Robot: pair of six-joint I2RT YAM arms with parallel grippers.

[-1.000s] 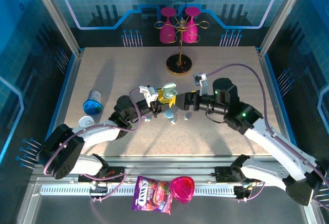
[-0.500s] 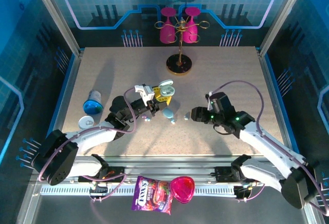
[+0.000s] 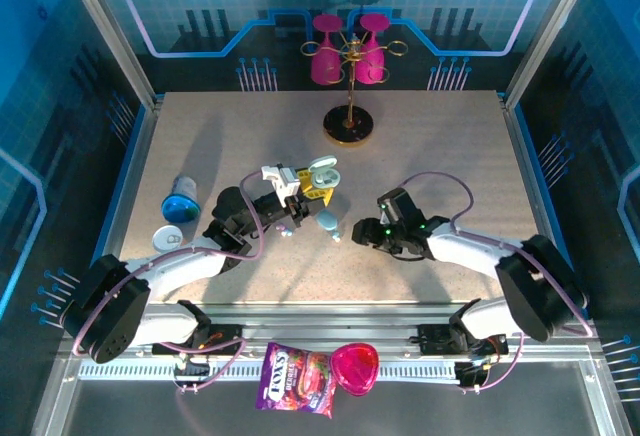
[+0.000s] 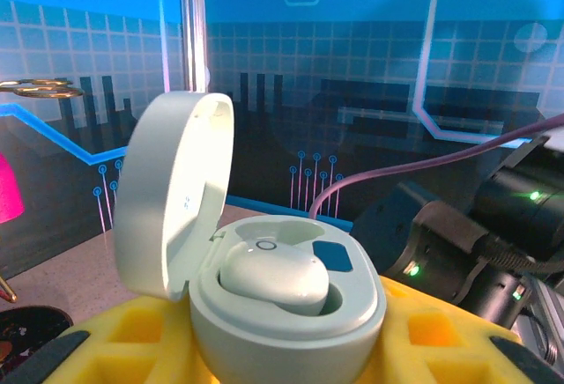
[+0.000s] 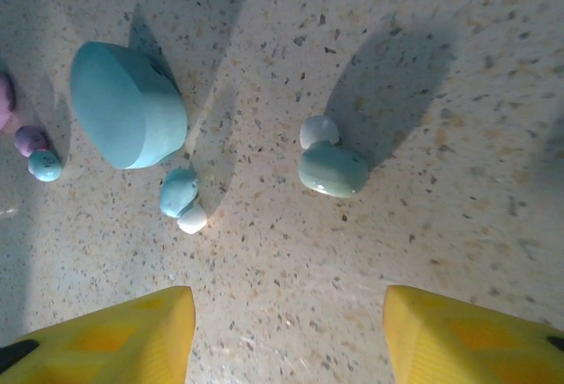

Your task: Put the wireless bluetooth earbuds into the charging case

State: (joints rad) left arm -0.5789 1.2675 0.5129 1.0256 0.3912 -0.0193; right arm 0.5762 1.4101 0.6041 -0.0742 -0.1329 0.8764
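- Flat on the table (image 5: pixel 441 67), a pale blue-green earbud (image 5: pixel 330 168), just ahead of the right gripper (image 5: pixel 284 313), clear of both yellow fingers (image 5: pixel 115 336) and a little nearer the one at the right of the wrist view.
- Long axis lying roughly along the line between those fingers; whitish tip (image 5: pixel 317 130) pointing away from the gripper.
- Right gripper's fingers spread apart, touching nothing.
- Off to the other side, a second earbud (image 5: pixel 179 192), just beside a closed teal case (image 5: pixel 128 104).
- Past that case, at the edge of the wrist view, a tiny lilac bud (image 5: pixel 31 140) touching a tiny teal bud (image 5: pixel 44 166).
- Seen from above, teal case just left of the right gripper.
- Farther left and slightly farther back, the charging case (image 4: pixel 282 313) clamped between the yellow pads of the left gripper (image 3: pixel 312 192), upright, lid (image 4: pixel 172 199) swung open.
- Seated in it, a whitish earbud (image 4: pixel 273 278), long axis across the case.
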